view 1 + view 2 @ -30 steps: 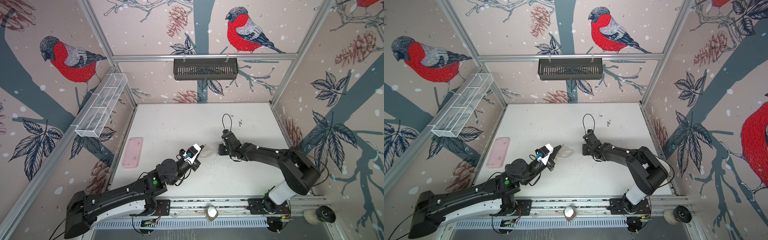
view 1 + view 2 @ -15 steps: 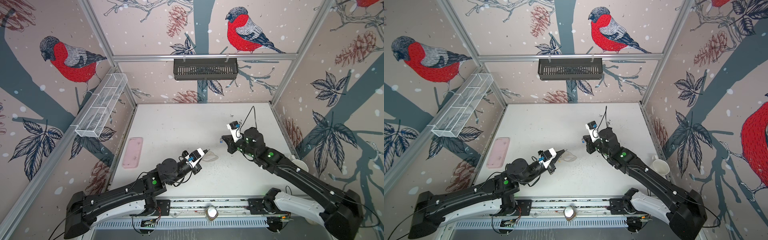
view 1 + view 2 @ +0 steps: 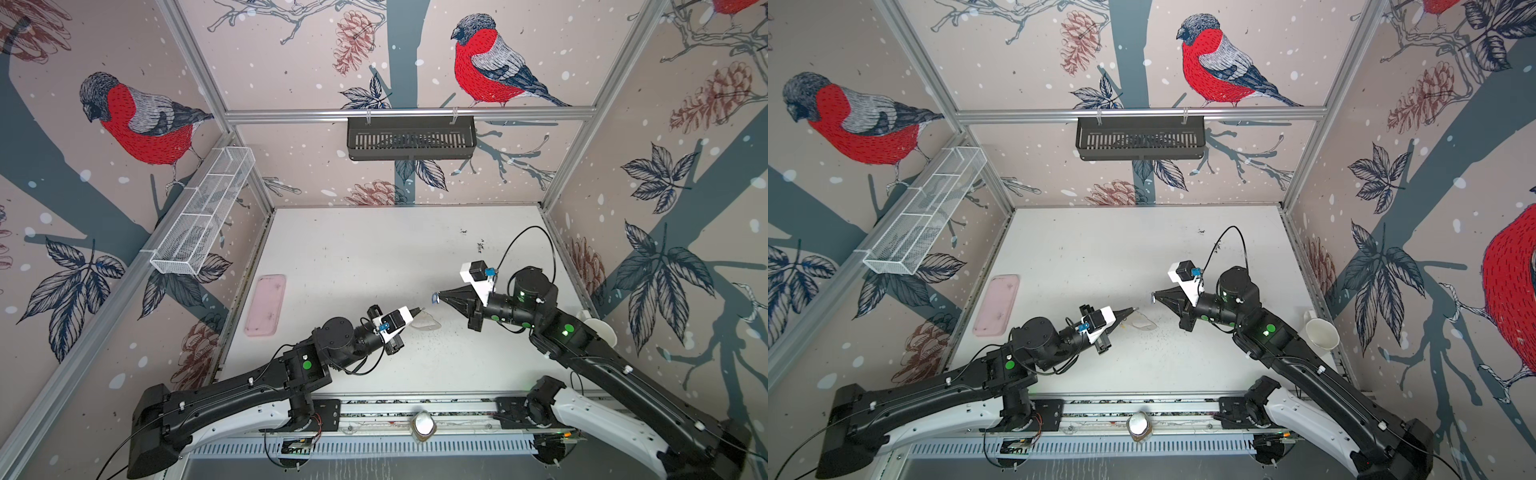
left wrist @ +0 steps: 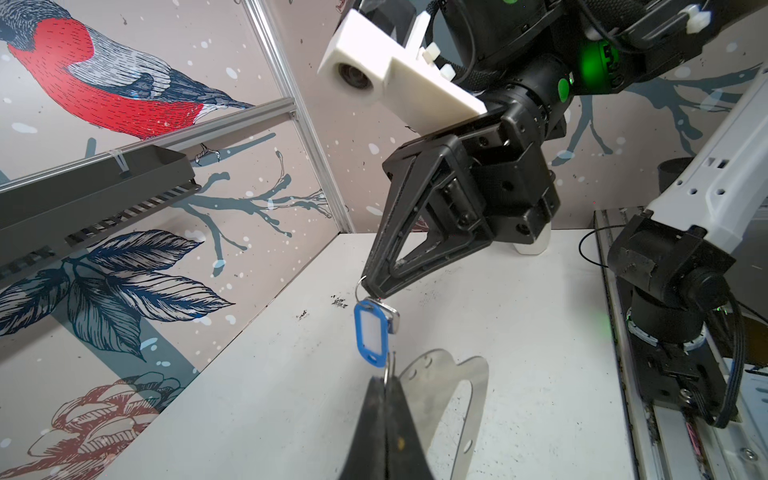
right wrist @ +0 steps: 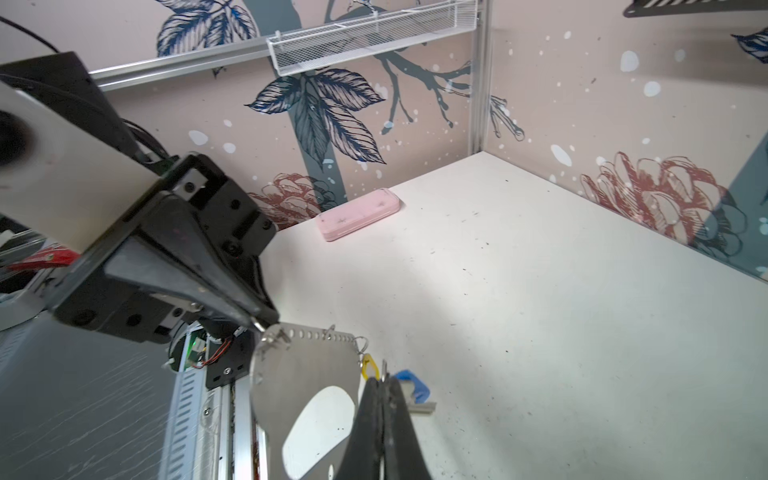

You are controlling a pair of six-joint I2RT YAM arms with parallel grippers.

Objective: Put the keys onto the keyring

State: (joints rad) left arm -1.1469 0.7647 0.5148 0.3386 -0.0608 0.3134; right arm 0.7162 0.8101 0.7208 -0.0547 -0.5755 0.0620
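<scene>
My left gripper (image 4: 386,380) is shut on a small metal ring at the edge of the keyring (image 4: 446,399), a flat grey plate with a big oval cutout, and holds that plate (image 3: 426,322) well above the table. My right gripper (image 5: 382,379) is shut on the wire ring of the blue-tagged key (image 4: 371,332), which dangles close to the plate's holed edge. In both top views the two tips, left gripper (image 3: 419,310) and right gripper (image 3: 437,297), almost meet. A yellow tag (image 5: 368,365) hangs from a ring on the plate's edge; its key is hidden.
A pink tray (image 3: 266,305) lies by the left wall. A white cup (image 3: 1323,332) stands at the right wall behind my right arm. A black basket (image 3: 411,137) hangs on the back wall and a white wire basket (image 3: 203,216) on the left wall.
My right arm has changed posture, wrist rolled over and elbow swung out to the right, while its tip has risen to near the keyring. My left gripper has shifted slightly back and right.
</scene>
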